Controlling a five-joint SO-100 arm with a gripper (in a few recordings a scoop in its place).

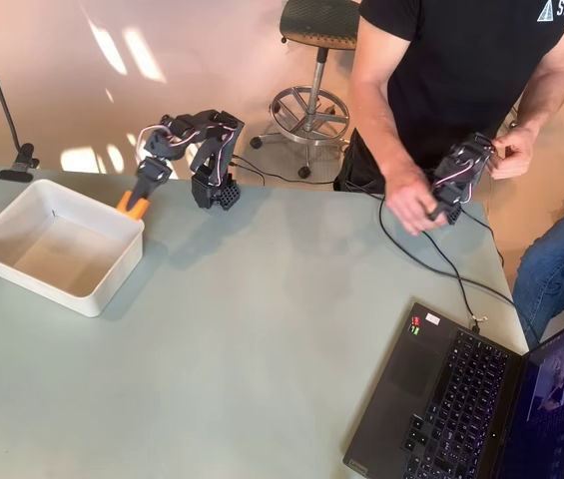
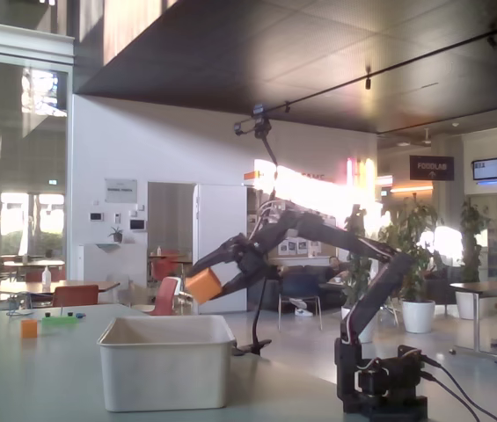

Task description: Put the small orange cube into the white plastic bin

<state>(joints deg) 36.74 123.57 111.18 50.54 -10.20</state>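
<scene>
While above bin, cube between jaws.

The work surface is a pale grey-green table with a smooth matte top. The white plastic bin rests directly on it near the left edge in the overhead view, open side up. The arm's black base stands at the table's far edge, just right of the bin. An open laptop occupies the lower right corner. A black cable trails across the surface toward the laptop. In the fixed view, a small orange block and a green item lie on the tabletop well left of the bin.
</scene>
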